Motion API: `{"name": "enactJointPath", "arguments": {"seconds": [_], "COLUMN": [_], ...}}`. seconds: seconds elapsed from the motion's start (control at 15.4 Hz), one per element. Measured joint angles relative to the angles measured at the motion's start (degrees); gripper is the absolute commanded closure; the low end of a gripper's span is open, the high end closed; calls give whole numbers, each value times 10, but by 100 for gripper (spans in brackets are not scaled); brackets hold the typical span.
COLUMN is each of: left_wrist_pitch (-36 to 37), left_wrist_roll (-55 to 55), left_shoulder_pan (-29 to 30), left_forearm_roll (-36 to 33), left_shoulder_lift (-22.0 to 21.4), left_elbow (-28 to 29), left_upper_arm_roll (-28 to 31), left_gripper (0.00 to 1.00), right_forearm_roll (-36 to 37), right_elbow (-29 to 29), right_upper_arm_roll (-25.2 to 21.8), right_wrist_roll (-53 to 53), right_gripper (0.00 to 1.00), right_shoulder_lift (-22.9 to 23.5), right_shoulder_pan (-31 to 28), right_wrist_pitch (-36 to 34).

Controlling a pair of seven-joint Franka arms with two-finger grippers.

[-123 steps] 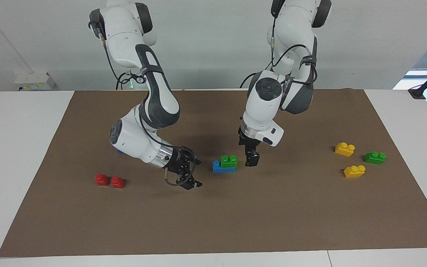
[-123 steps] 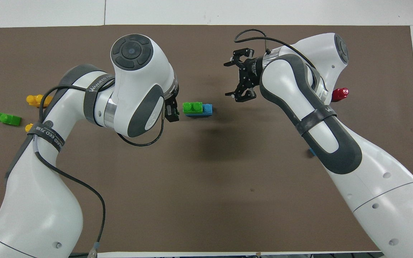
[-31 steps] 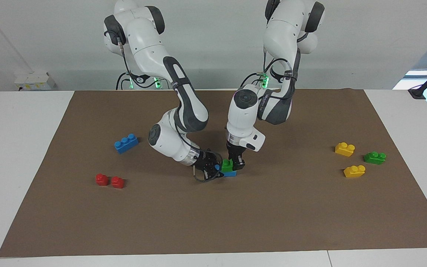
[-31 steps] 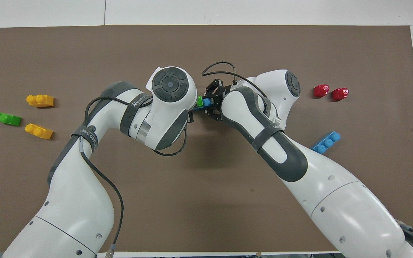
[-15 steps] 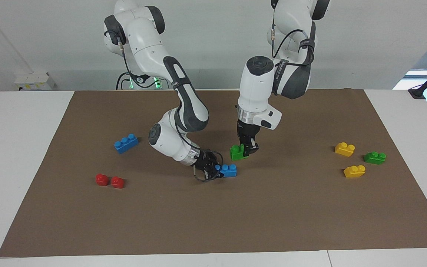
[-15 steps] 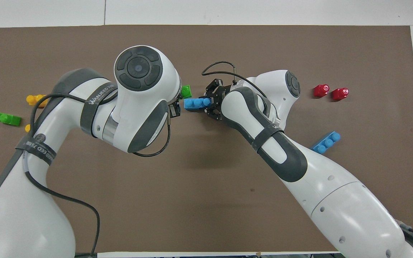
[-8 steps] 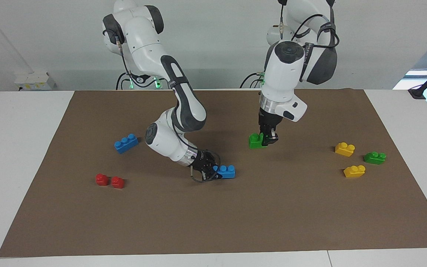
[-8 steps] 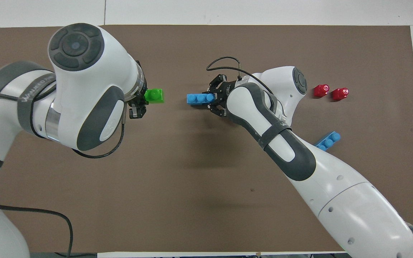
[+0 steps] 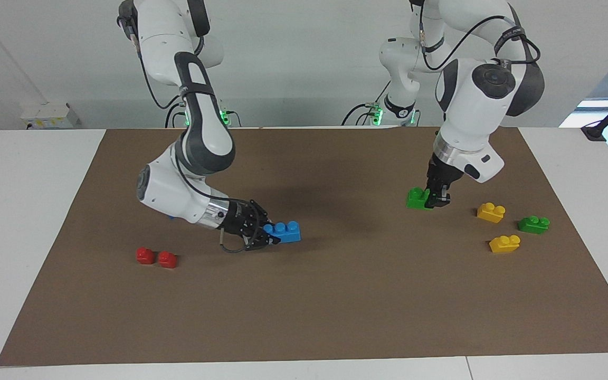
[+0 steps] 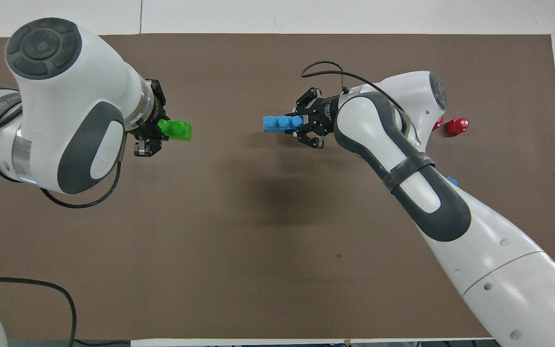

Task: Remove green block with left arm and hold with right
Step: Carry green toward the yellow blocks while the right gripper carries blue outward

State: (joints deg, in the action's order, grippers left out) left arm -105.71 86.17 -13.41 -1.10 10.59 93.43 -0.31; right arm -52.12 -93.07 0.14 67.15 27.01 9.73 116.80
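Since half a second ago: both arms have swung apart, so the 2 bricks that were close together mid-mat now sit well apart.
Mat [image 9: 335,316]: brown sheet covering most of the table, all the bricks are on or over it.
Left gripper [image 9: 437,199]: clenched on the green block [image 9: 418,198], carrying it high above the mat toward the left arm's end, near the spare bricks.
Right gripper [image 9: 268,238]: clamped on 1 end of the blue brick [image 9: 283,231], well above the mat toward the right arm's end.
Spare bricks: 2 yellow bricks [image 9: 491,211], a darker green brick [image 9: 533,224], 2 red bricks [image 9: 156,257], all loose.
Step in hand: looks like separation is done, green's off the blue base.
Next move: my guess is set the green one down on bare mat without bumping the yellow ones, then let go.
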Motion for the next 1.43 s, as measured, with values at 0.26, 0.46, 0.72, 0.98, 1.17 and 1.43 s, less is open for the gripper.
{"name": "enactJointPath", "arguments": {"seconds": [0.26,0.46,0.72,0.98,1.17,1.43], "left_wrist_pitch": [-1,-25,-124,-159,-185,-222], "left_wrist_roll": [-106,-166,-186,-212,-222,-225], "left_shoulder_pan": [45,72,88,106,112,118], "left_forearm_roll": [1,1,1,1,1,1], "left_shoulder_lift": [-12,-26,-46,-47,-44,-22], "left_elbow": [30,72,161,195,205,212], "left_upper_arm_roll": [1,1,1,1,1,1], "left_gripper": [100,100,100,100,100,100], "right_forearm_roll": [6,27,71,75,84,85], "right_elbow": [-26,-56,-73,-78,-88,-94], "right_upper_arm_roll": [-1,-1,0,-1,-1,-1], "right_wrist_roll": [-90,-161,-198,-247,-288,-319], "right_gripper": [80,79,79,79,79,78], "right_shoulder_lift": [-15,-17,-17,-17,-15,-5], "right_shoulder_pan": [-92,-137,-157,-191,-211,-219], "right_wrist_pitch": [-89,-112,-114,-136,-140,-140]}}
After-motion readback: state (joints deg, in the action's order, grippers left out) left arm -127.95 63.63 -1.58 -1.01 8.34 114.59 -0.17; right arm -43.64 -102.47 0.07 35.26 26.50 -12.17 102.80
